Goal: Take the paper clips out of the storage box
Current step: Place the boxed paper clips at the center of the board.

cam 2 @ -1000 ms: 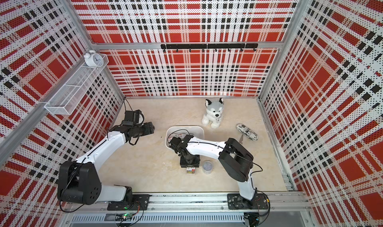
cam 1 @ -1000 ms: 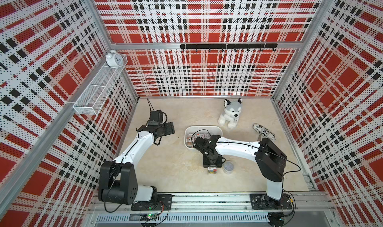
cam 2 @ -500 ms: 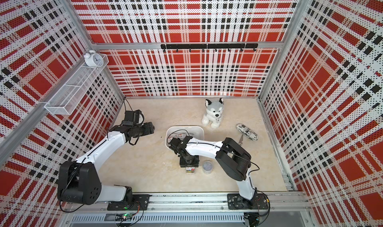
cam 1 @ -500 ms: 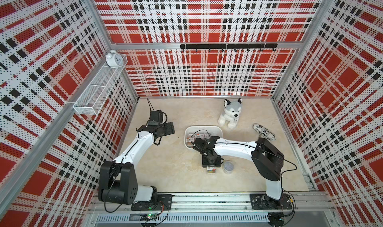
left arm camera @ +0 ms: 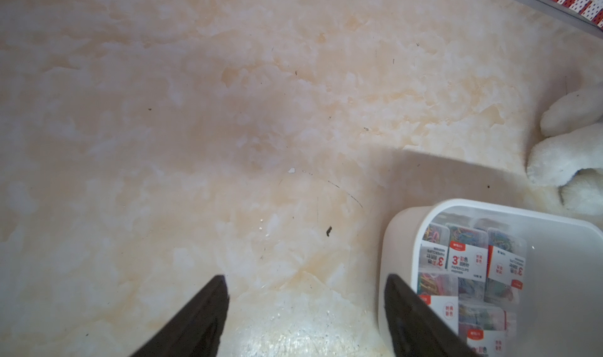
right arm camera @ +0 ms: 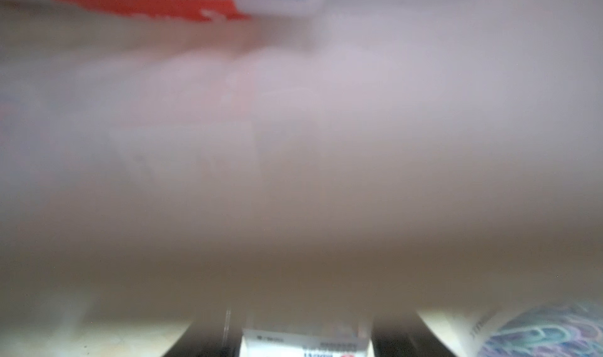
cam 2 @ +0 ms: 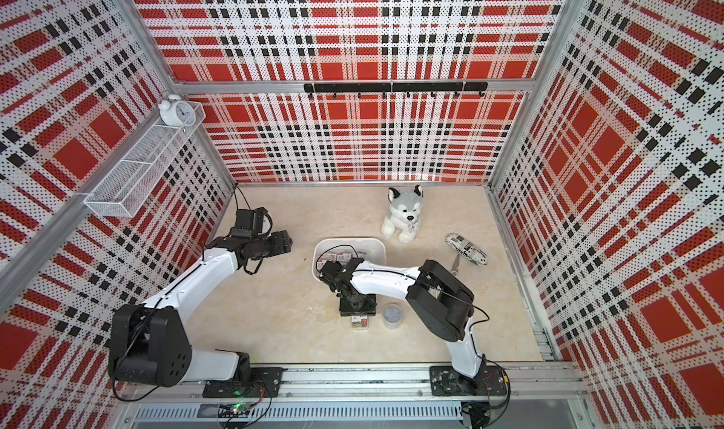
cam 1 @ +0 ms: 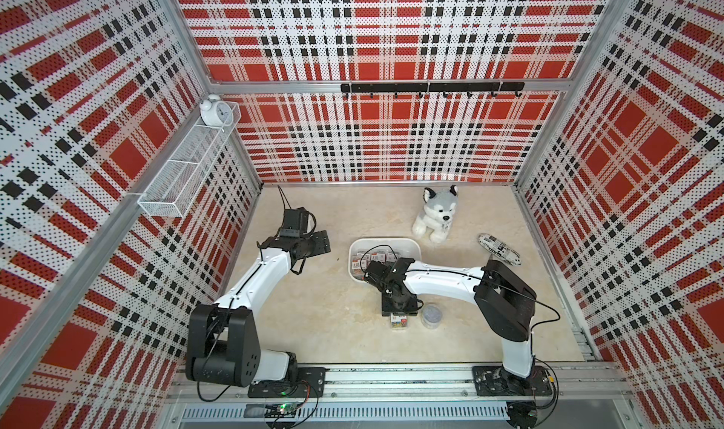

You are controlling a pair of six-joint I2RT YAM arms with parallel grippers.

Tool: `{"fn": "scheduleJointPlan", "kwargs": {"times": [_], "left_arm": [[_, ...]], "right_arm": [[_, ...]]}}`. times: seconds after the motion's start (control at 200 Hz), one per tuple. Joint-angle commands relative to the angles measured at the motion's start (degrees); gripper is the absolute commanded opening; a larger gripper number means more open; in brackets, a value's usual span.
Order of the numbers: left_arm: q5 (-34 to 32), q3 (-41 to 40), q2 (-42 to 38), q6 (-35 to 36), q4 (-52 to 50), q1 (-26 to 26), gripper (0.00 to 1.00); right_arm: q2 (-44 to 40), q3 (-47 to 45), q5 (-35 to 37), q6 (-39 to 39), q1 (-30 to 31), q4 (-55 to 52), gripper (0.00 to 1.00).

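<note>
Below the box (cam 1: 411, 244) in a top view, the right gripper (cam 1: 399, 316) straddles a case (cam 1: 400, 323) on the tabletop (cam 1: 333, 309), its grip impossible to tell, while the left gripper (left arm camera: 306, 278) hangs released.

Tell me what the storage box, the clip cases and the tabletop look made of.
Storage box: smooth white plastic, slight sheen, moulded rounded rim. Clip cases: clear hard plastic, likely paper labels; coloured clips show through. Tabletop: beige marble-look surface with some gloss; stone or laminate, cannot tell.
</note>
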Motion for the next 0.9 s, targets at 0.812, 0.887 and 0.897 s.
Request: {"fn": "scheduleJointPlan", "kwargs": {"times": [0.812, 0.887, 0.897], "left_arm": [[-0.9, 0.3, -1.4, 1.1, 0.2, 0.3, 0.78], [-0.9, 0.2, -1.5, 1.2, 0.2, 0.3, 0.78], [-0.9, 0.2, -1.4, 1.1, 0.2, 0.3, 0.78]], "right_arm": [[0.8, 1.8, -0.5, -0.5, 1.1, -6.1, 0.74], [0.8, 2.8, -0.1, -0.8, 1.0, -6.8, 0.76], [0.8, 2.9, 0.0, -0.9, 1.0, -6.8, 0.76]]}}
